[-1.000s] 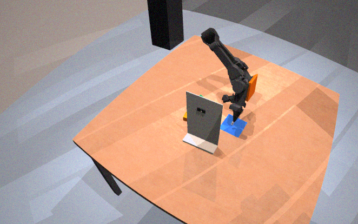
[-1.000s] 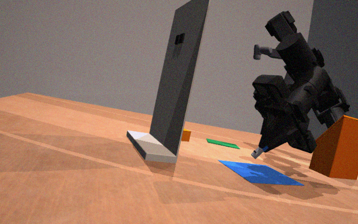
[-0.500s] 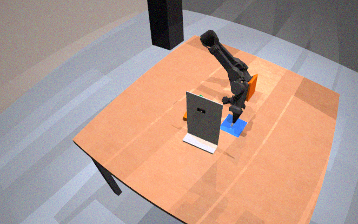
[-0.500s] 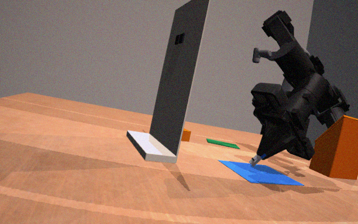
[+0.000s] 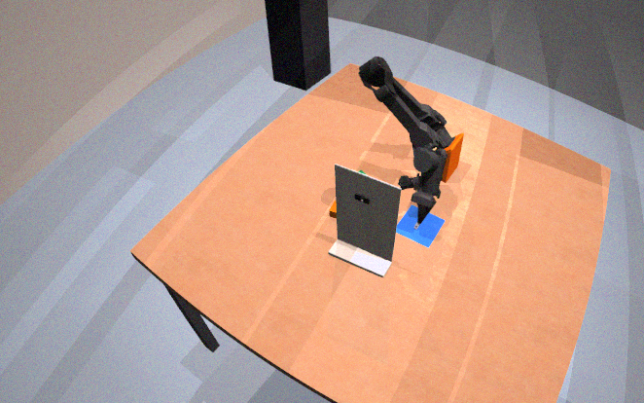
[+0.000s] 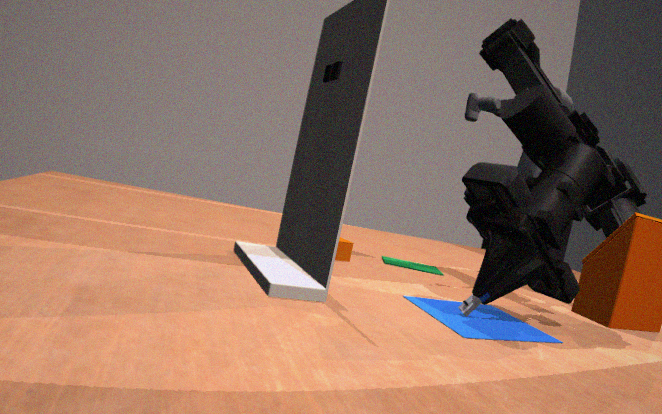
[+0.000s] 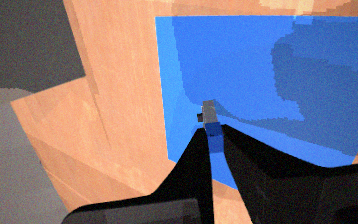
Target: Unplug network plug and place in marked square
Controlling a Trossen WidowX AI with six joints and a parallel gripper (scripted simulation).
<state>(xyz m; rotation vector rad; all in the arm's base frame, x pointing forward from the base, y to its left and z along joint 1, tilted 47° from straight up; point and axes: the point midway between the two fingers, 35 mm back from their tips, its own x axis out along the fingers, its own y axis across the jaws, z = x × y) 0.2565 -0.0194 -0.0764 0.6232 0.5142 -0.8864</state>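
My gripper (image 5: 419, 221) (image 6: 484, 298) (image 7: 212, 133) points steeply down and is shut on the network plug. The plug (image 5: 416, 226) (image 6: 469, 305) (image 7: 209, 112) has a grey front end and a blue rear part between the fingertips. It is tilted, its grey end pointing down toward the blue marked square (image 5: 427, 238) (image 6: 508, 330) (image 7: 230, 60). It is over the square, very low; I cannot tell whether its tip touches. The upright panel (image 5: 367, 225) (image 6: 323, 154) (image 7: 25, 40) stands beside the square, with a dark socket part (image 5: 362, 199) (image 6: 332, 71) high on it.
The panel has a white foot (image 5: 364, 260) (image 6: 292, 278). A tall orange block (image 5: 453, 158) (image 6: 632, 278) stands close to the arm, on the side away from the panel. A small orange block (image 5: 333, 209) (image 6: 344, 250) and a flat green piece (image 6: 411, 265) lie behind the panel.
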